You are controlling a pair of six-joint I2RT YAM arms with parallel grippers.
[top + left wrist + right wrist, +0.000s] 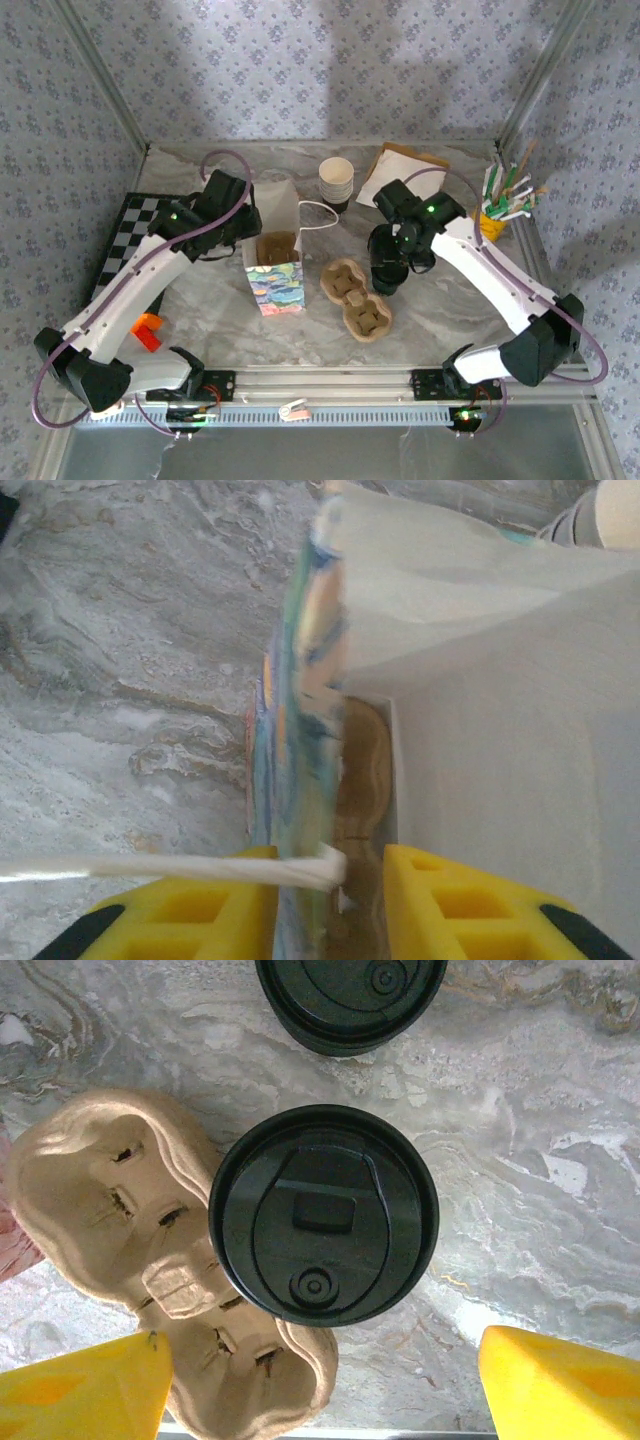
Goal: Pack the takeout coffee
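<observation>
A white paper bag (277, 262) with a colourful printed front stands open at the table's middle, and a brown carrier (278, 247) lies inside it. My left gripper (243, 228) is at the bag's left rim. In the left wrist view it (332, 900) stands slightly open astride the printed wall (300, 730), with the white twisted handle (150, 868) lying across one finger. My right gripper (388, 262) hangs open and wide (320, 1390) above a black-lidded coffee cup (323, 1215) without touching it. The cup is beside a pulp two-cup carrier (355, 296) (120, 1210). A second black lid (350, 995) lies just beyond.
A stack of paper cups (337, 182) and brown paper napkins (402, 168) sit at the back. A yellow holder of stirrers (505, 198) stands at the right wall. A checkerboard (135, 235) and an orange object (148, 331) lie on the left.
</observation>
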